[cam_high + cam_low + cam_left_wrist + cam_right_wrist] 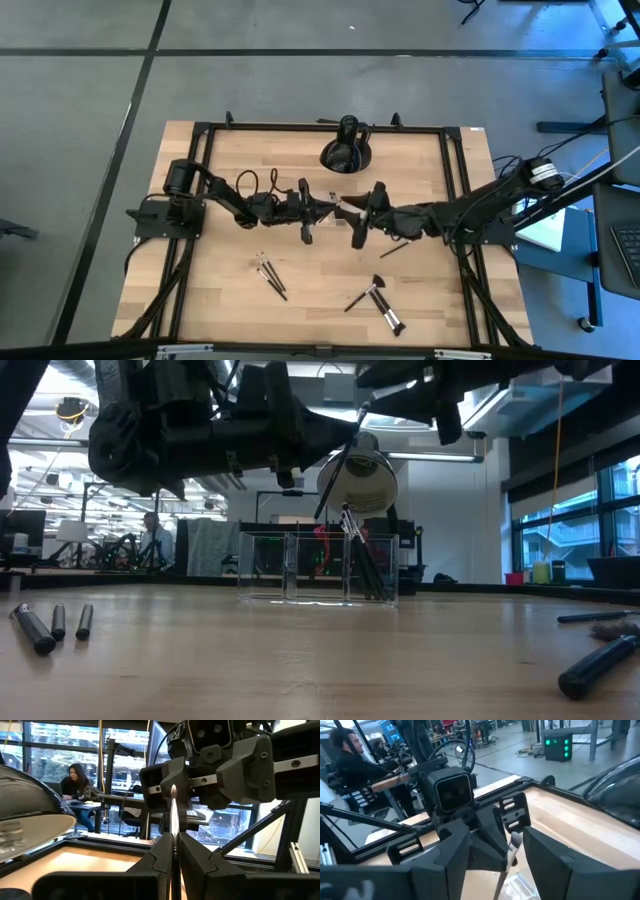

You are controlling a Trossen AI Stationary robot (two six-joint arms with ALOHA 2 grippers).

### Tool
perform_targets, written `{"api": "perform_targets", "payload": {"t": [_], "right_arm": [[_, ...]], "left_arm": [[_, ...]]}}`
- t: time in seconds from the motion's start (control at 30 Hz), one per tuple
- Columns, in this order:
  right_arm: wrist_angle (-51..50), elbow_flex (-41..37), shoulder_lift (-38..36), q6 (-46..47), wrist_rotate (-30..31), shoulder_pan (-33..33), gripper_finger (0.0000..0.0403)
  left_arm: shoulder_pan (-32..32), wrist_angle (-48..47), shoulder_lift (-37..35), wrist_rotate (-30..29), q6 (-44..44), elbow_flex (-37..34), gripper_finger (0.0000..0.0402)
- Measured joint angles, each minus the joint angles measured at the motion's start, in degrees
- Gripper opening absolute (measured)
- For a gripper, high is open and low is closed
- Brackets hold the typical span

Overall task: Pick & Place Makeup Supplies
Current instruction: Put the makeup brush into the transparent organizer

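Observation:
A thin makeup brush (pixel 173 815) with a silver ferrule (pixel 513 842) hangs in the air over the table's middle, between my two grippers. My left gripper (pixel 175 839) comes from the left and is shut on it. Facing it from the right, my right gripper (pixel 497 834) is open, with a finger on either side of the brush and a gap to each. At the far middle stands a clear organiser tray (pixel 300 572) holding several brushes (pixel 365 560). More brushes lie on the table (pixel 270 272), (pixel 378 298). My left gripper pinches the brush's thin shaft (pixel 173 836) between its two fingers, close to the silver ferrule. The fingers come nearly level from the table's left and lie across the brush. The brush sticks out past the fingertips toward my right gripper, lifted clear of the table.
A large black rounded object (pixel 345 152) hangs above the table at the far middle. One loose brush (pixel 395 247) lies under my right arm. In the low view, brushes lie at the near left (pixel 50 622) and near right (pixel 600 660). A black frame (pixel 455 180) borders the table.

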Motion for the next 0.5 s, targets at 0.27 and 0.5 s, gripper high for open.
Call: {"api": "perform_targets", "payload": {"t": [0.27,0.5], "right_arm": [[3.8,0.0,4.7,-0.3,8.0,1.9,0.0188],[6.6,0.0,5.5,-2.1,8.4,2.3,0.0188]], "left_arm": [[0.0,0.1,-0.6,0.0,-0.7,0.0,0.0022],[0.0,0.1,-0.6,0.1,-1.7,0.0,0.0022]]}}
